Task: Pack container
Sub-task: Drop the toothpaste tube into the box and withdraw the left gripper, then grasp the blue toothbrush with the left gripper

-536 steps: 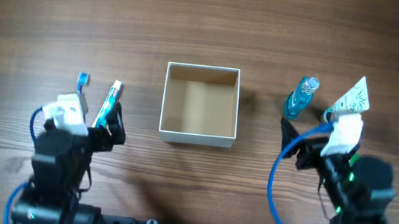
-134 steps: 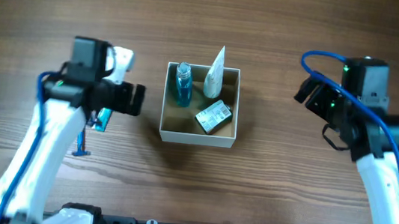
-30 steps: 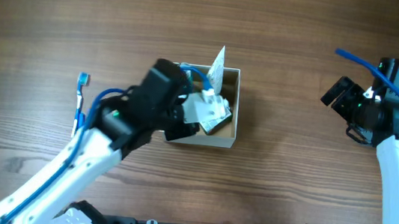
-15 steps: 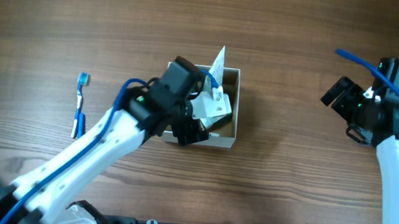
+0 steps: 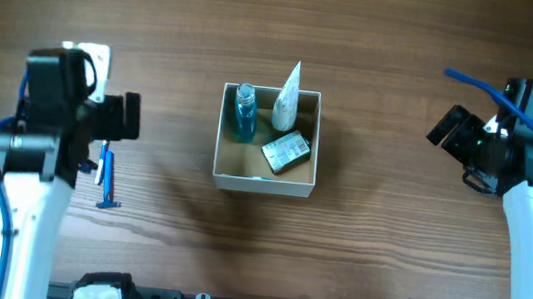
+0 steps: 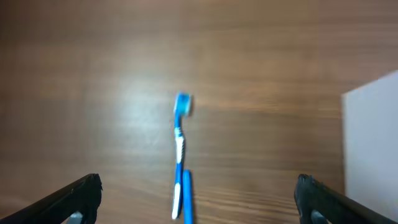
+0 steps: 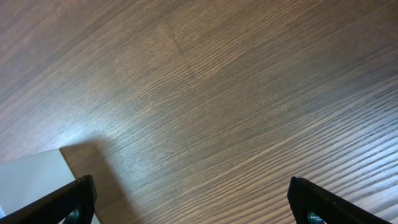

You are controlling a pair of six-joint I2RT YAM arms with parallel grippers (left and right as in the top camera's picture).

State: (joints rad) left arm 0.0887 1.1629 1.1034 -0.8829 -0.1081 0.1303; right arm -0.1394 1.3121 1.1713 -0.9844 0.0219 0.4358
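The container (image 5: 224, 177), a white-walled square box with a tan inside, stands mid-table. It holds a blue bottle (image 5: 243, 113), a white tube (image 5: 287, 95) and a grey packet (image 5: 285, 154). My left gripper (image 5: 121, 118) is open and empty, left of the box and above a blue toothbrush (image 5: 102, 163). In the left wrist view the toothbrush (image 6: 180, 127) lies between the open fingers (image 6: 198, 198), with the box wall (image 6: 373, 143) at the right. My right gripper (image 5: 455, 131) is open and empty, far right of the box, over bare wood (image 7: 196, 202).
A second thin blue item (image 5: 110, 192) lies next to the toothbrush, and its end shows in the left wrist view (image 6: 186, 200). A white corner of the box (image 7: 31, 180) shows at the lower left of the right wrist view. The table is brown wood.
My left arm has pulled out of the container and swung back to the left, over the toothbrush. The box's contents are now uncovered. The right arm has moved farther right.
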